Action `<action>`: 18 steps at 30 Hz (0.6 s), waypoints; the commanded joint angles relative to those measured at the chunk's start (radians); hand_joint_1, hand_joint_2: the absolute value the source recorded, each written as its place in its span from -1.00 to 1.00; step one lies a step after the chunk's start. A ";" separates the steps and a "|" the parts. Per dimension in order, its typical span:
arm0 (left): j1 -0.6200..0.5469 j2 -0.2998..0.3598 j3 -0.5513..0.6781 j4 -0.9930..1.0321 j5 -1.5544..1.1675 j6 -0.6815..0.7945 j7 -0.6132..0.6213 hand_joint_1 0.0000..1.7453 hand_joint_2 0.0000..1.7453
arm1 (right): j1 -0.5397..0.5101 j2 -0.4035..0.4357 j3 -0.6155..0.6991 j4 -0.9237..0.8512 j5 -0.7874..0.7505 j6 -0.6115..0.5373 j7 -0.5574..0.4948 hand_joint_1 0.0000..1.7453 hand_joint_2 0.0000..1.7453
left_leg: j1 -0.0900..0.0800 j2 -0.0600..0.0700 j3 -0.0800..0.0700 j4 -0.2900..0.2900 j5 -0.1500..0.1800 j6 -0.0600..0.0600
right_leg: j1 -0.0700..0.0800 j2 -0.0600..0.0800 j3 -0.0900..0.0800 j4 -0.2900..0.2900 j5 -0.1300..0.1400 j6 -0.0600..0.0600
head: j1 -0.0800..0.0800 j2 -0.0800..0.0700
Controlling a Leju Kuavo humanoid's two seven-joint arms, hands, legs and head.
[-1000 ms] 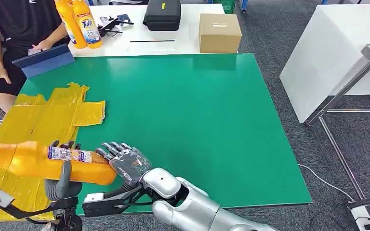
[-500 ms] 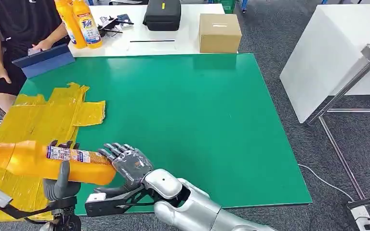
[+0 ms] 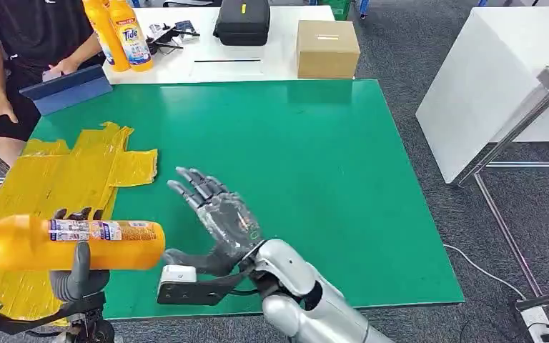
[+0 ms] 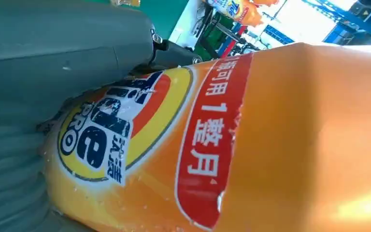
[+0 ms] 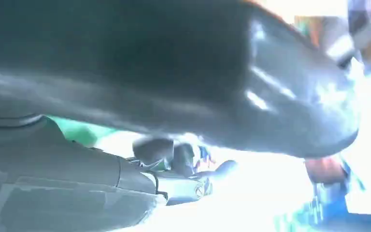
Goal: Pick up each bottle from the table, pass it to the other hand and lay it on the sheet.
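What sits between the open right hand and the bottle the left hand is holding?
Nothing. In the head view, bare green mat shows between the right hand and the base of the orange bottle, gripped by the left hand.

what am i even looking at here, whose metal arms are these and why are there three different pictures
These are the two arms of a humanoid robot. The wide picture is from its head, looking down on a green table. The other two come from cameras at its wrists, so they are very close and turned.

The left hand grips an orange Tide bottle lying sideways; the left wrist view shows its label close up. The right hand holds nothing, fingers spread.

A crumpled yellow sheet lies on the table's left. On the white table beyond stand two more Tide bottles, a cardboard box and a black case.
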 commanded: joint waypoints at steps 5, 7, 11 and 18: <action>-0.030 -0.002 0.051 -0.016 -0.009 0.001 0.024 1.00 1.00 | 0.015 -0.082 -0.123 -0.205 0.004 0.028 0.005 -1.00 -1.00 | 0.001 0.001 0.002 0.000 -0.001 -0.002 | 0.001 -0.001 0.002 0.000 -0.001 -0.001 | 0.000 0.000; -0.028 -0.002 0.052 -0.021 -0.012 0.004 0.025 1.00 1.00 | 0.010 -0.080 -0.121 -0.201 -0.001 0.033 0.007 -1.00 -1.00 | 0.001 0.001 0.002 0.000 0.000 -0.002 | 0.001 -0.001 0.002 0.000 -0.001 -0.001 | 0.000 0.000; -0.028 0.004 0.058 -0.018 -0.067 0.030 0.012 1.00 1.00 | 0.015 -0.077 -0.135 -0.199 -0.002 0.042 0.018 -1.00 -1.00 | 0.001 0.001 0.002 0.000 -0.001 -0.002 | 0.001 0.000 0.002 0.000 -0.001 -0.001 | 0.000 0.000; -0.079 0.044 0.114 0.040 -0.296 0.148 -0.071 1.00 1.00 | 0.042 -0.072 -0.161 -0.198 0.032 0.059 0.027 -1.00 -1.00 | 0.001 0.000 0.003 -0.001 0.000 -0.002 | 0.001 -0.001 0.003 0.000 0.000 -0.001 | 0.000 0.000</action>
